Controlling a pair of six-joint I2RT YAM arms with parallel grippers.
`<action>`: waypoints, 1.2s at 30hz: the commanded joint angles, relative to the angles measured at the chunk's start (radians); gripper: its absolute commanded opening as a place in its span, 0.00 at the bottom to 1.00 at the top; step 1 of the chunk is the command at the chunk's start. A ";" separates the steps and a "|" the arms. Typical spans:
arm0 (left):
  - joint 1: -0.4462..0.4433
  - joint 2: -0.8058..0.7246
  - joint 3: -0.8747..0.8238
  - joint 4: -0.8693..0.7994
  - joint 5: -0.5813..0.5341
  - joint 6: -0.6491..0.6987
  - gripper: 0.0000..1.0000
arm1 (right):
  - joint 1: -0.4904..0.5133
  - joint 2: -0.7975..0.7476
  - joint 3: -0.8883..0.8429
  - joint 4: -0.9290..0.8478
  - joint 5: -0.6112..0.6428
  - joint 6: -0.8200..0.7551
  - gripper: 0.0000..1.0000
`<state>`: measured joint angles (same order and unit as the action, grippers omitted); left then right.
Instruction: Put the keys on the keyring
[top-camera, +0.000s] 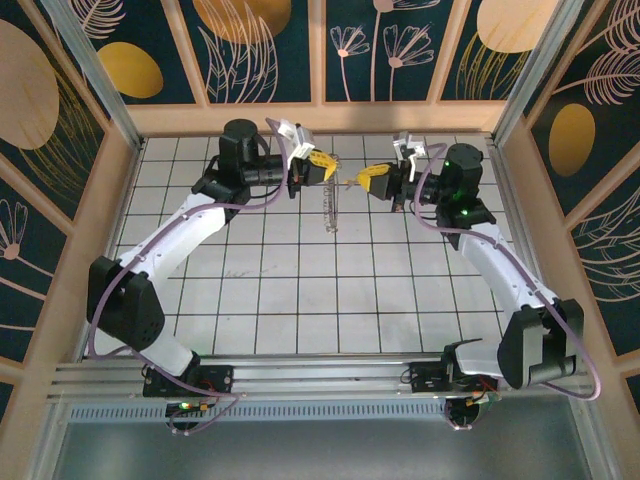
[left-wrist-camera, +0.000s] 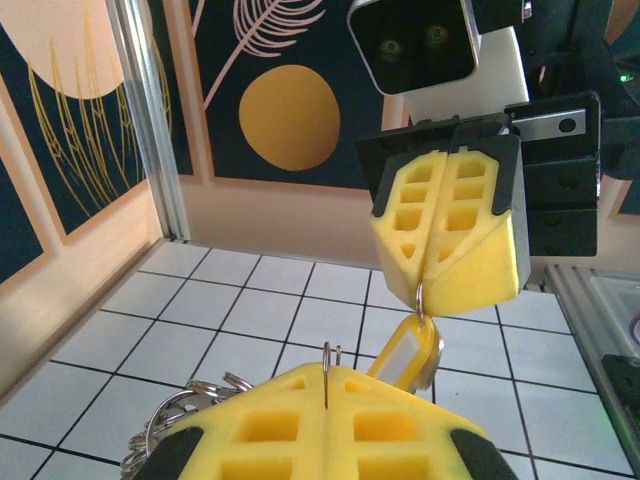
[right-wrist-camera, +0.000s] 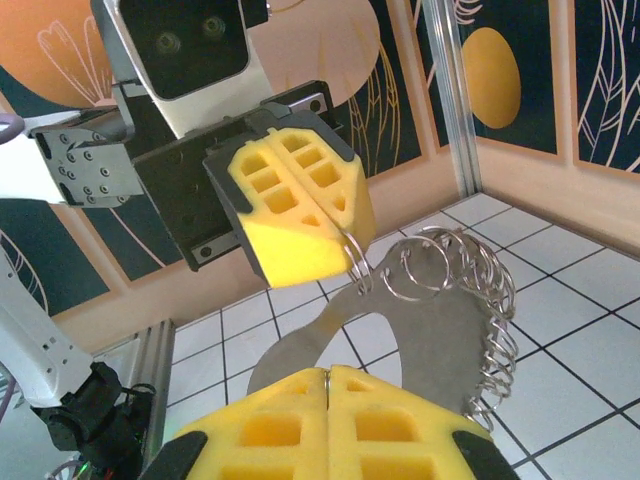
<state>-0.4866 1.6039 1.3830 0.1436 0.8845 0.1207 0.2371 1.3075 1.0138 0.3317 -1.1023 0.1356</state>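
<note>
The small silver key with its yellow-orange plastic tag (left-wrist-camera: 405, 355) hangs in the air from a thin wire loop. That loop is pinched between the yellow foam pads of the right fingers (left-wrist-camera: 470, 230), which are pressed together on it. Just to its left is the keyring (right-wrist-camera: 440, 275), which here is a large flat silver metal plate with thin wire rings set along its edge. It dangles from the left fingers (right-wrist-camera: 290, 195), which are likewise closed, clamped on one ring.

From above, the two sets of fingers face each other tip to tip over the far middle of the white tiled counter (top-camera: 300, 300), near but apart. The plate with its rings hangs between them; whether its lower end reaches the tiles cannot be told.

Both pieces look to be lifted and presented to one another, so the step in hand is probably the threading itself, and the key is not yet on the ring. The next move calls for fine alignment. The key's little loop has to meet the split of the ring held on the left and slide along the wire, while the left side holds that ring steady. The rings swing freely and the wire is thin, so a small, slow approach seems wise.
</note>
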 joint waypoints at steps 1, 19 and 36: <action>-0.013 0.018 0.052 -0.029 -0.038 0.088 0.00 | -0.006 0.013 0.040 -0.014 -0.046 -0.054 0.00; -0.033 0.068 0.130 -0.096 -0.013 0.122 0.00 | -0.003 0.041 0.068 0.022 -0.067 -0.045 0.00; -0.041 0.074 0.146 -0.128 0.023 0.128 0.00 | 0.013 0.088 0.132 0.018 -0.062 -0.044 0.00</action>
<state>-0.5201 1.6772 1.4891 0.0082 0.8680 0.2287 0.2420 1.3869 1.1042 0.3172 -1.1351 0.1059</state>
